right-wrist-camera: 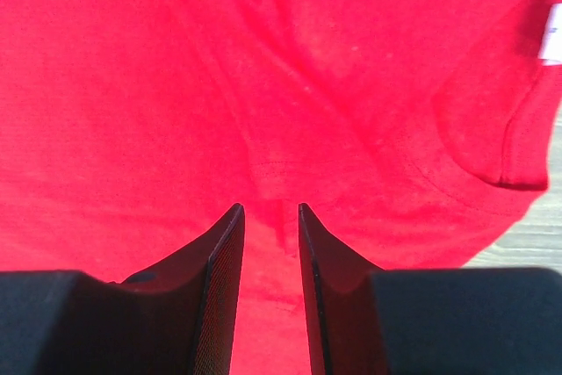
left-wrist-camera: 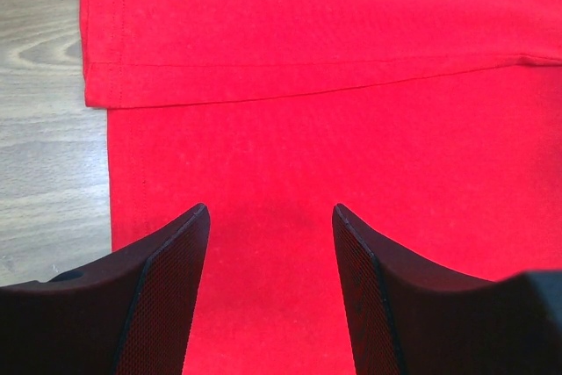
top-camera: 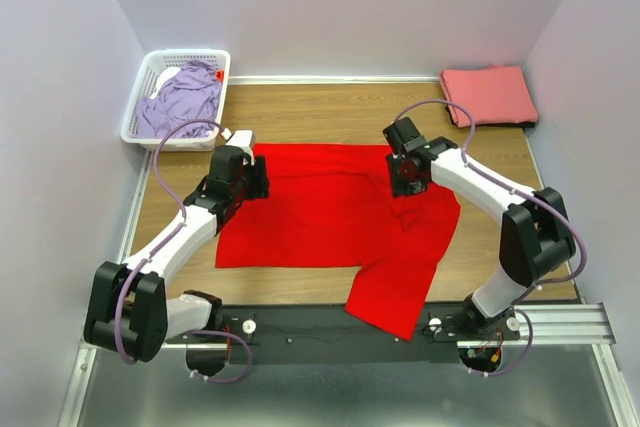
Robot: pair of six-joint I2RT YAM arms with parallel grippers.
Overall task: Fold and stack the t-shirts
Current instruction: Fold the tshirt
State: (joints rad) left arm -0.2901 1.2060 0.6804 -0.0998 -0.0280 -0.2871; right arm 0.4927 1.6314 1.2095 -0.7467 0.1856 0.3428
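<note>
The red t-shirt (top-camera: 330, 207) lies spread across the middle of the table, with one part hanging over the near edge. Its top edge is folded over (left-wrist-camera: 351, 24). My left gripper (top-camera: 258, 179) hovers over the shirt's left side, jaws wide open with only flat cloth (left-wrist-camera: 351, 147) beneath the gap (left-wrist-camera: 270, 212). My right gripper (top-camera: 408, 175) is over the rumpled upper right part, jaws narrowly open (right-wrist-camera: 270, 208) above a cloth ridge (right-wrist-camera: 176, 85); the white neck tag (right-wrist-camera: 551, 32) shows at the right edge. The salmon-pink t-shirt (top-camera: 490, 94) lies folded at the back right. The lavender t-shirt (top-camera: 183, 97) is crumpled in the basket.
The white lattice basket (top-camera: 150, 67) stands at the back left corner. Bare wooden tabletop (left-wrist-camera: 44, 129) shows left of the red shirt and by the collar (right-wrist-camera: 527, 234). Walls close in the table on three sides.
</note>
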